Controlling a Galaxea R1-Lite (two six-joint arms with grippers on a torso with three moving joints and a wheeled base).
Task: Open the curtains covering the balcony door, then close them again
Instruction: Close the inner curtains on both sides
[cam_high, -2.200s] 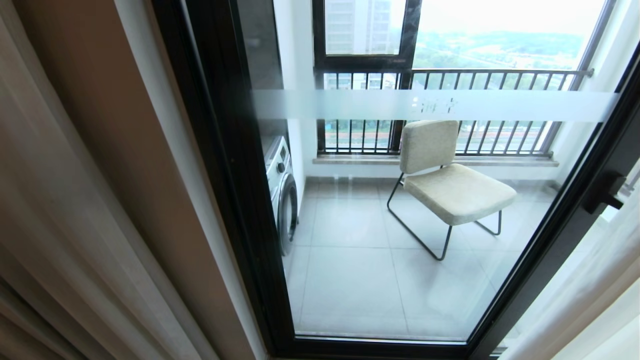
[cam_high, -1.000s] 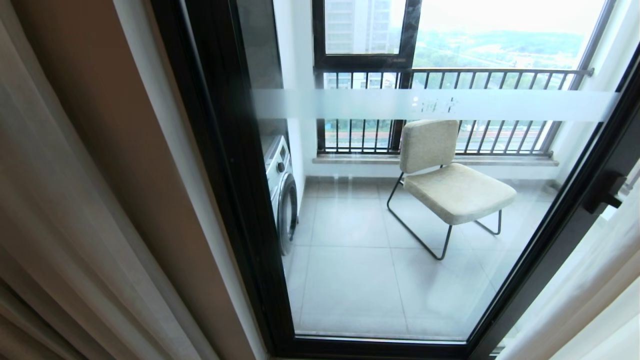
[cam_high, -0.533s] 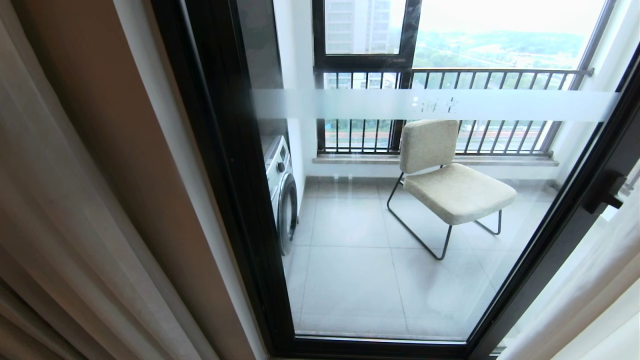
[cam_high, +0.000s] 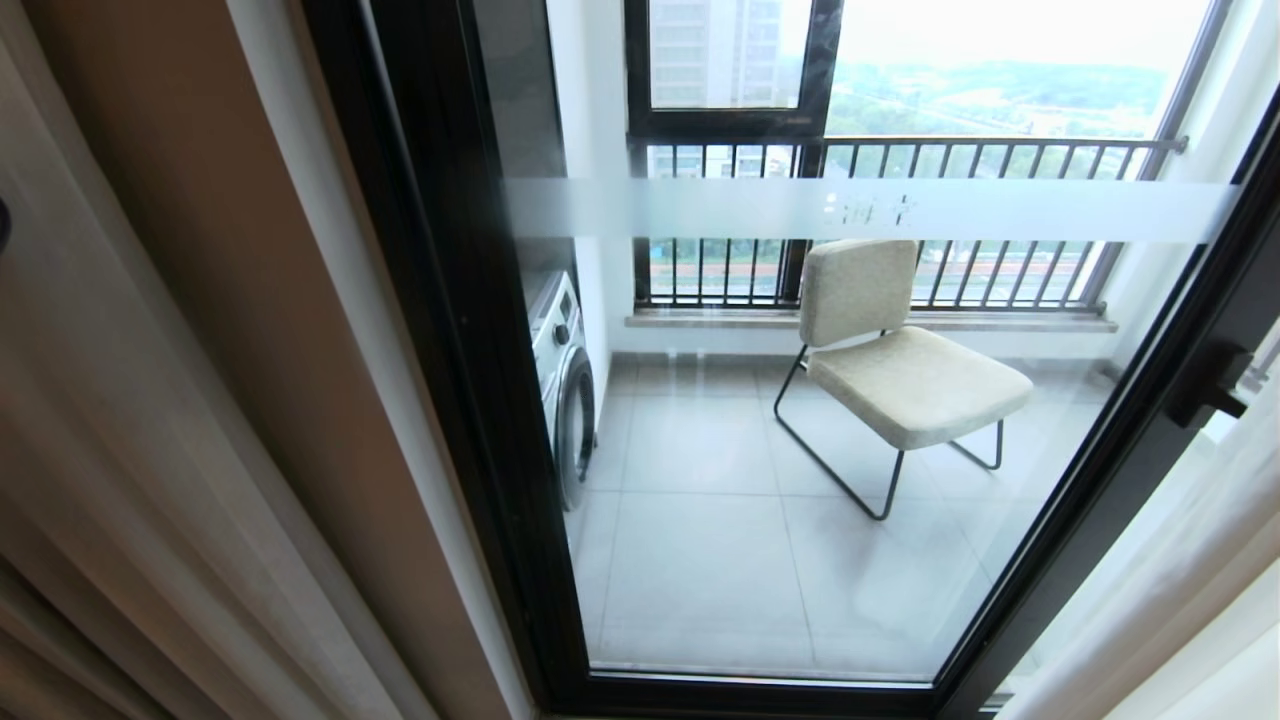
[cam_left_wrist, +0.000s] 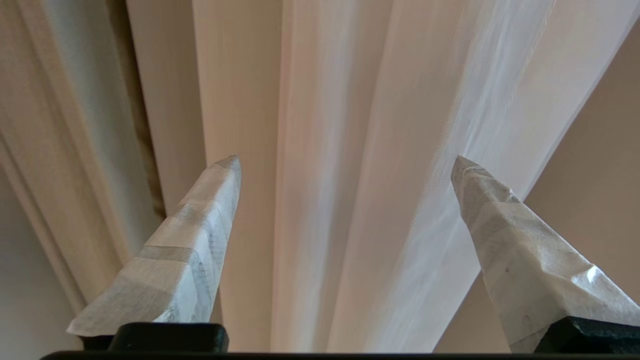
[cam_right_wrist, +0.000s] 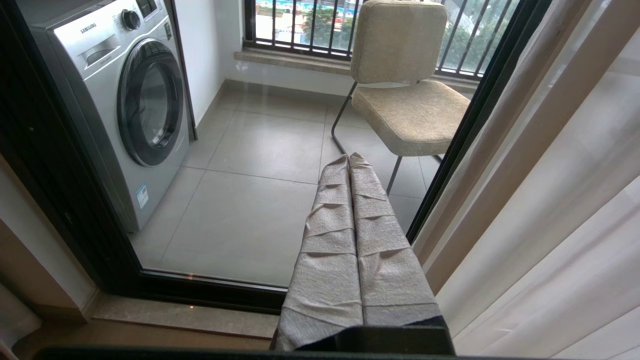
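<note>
My left pincer (cam_left_wrist: 345, 162) stood released, its 2 fingers straddling the curtains (cam_left_wrist: 350, 175), folds running lengthwise straight ahead at centre frame. My right pincer (cam_right_wrist: 350, 159) stayed clenched, empty, facing the balcony door (cam_right_wrist: 250, 150).

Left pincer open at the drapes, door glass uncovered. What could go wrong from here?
1. The left pincer is open with sheer curtain folds between its tips, nothing pinched. It may catch only the thin sheer and leave the heavier beige curtain behind.
2. The head view barely shows that arm, so a slipped grip may go unseen.
3. The right pincer, shut, points at the balcony door; a base move might bump the glass.
</note>
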